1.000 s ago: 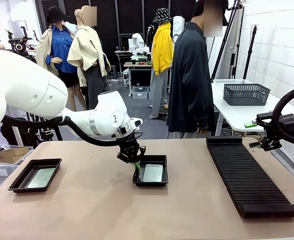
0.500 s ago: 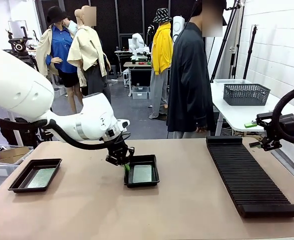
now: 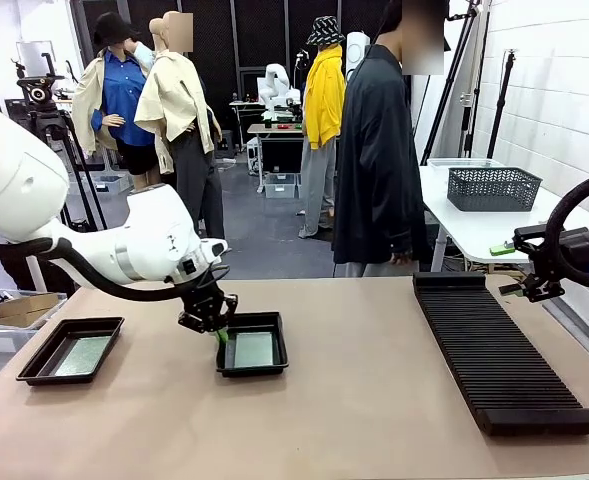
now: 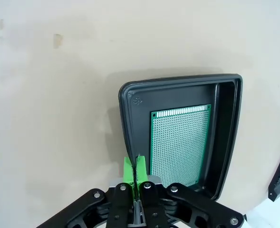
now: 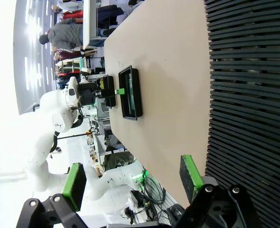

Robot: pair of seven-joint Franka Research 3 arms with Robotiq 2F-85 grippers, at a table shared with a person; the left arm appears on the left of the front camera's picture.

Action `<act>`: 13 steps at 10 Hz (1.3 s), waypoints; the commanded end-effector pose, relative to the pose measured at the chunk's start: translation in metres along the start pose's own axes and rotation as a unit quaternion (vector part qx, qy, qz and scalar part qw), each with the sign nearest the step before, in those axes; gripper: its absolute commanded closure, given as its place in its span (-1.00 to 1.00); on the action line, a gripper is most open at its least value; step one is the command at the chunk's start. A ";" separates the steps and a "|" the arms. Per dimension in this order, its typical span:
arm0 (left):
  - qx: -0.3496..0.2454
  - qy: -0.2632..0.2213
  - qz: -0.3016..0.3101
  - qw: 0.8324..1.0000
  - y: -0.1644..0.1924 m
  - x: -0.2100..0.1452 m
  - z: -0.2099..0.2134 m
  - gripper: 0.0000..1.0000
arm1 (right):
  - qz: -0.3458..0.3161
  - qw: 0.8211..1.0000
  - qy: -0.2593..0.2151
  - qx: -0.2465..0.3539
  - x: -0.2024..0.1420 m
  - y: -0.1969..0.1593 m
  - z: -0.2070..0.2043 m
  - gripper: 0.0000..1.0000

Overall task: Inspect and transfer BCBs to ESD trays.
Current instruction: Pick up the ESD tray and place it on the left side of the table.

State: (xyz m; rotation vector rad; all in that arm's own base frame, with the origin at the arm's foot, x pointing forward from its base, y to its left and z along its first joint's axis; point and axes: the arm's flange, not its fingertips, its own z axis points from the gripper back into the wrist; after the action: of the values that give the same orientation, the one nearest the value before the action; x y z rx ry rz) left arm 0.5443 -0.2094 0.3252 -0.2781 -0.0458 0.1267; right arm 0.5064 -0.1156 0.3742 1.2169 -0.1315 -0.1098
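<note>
Smooth beige table [image 3: 374, 400] is carrying two shallow black plastic trays. Left gripper [image 4: 134, 167] is pinching the thin rim of the middle tray [image 3: 251, 350], where a perforated green rectangular board [image 4: 180, 142] is lying flat. Right gripper [image 5: 132, 183] is hanging wide open, holding nothing, beside the ribbed black rack [image 3: 494, 350].

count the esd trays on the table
2: one tray sits near the table's left edge, the other tray nearer the middle, its rim pinched by the left tool.

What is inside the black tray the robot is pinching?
A green board lies flat inside the tray, which the left gripper pinches by its rim. What lies under the board is hidden.
</note>
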 end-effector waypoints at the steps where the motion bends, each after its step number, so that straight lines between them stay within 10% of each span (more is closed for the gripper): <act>1: 0.002 0.011 -0.007 1.000 0.017 0.001 0.013 1.00 | 0.000 1.000 0.001 -0.006 -0.001 0.002 -0.001 -1.00; 13: 0.057 0.056 -0.003 0.997 0.121 0.012 0.044 1.00 | 0.000 1.000 0.001 -0.006 -0.001 0.002 -0.001 -1.00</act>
State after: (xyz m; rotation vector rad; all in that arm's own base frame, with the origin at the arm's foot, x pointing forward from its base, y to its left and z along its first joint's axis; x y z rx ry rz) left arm 0.5425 -0.0897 0.3312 -0.1823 0.0689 0.1333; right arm 0.5064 -0.1156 0.3742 1.2169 -0.1315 -0.1098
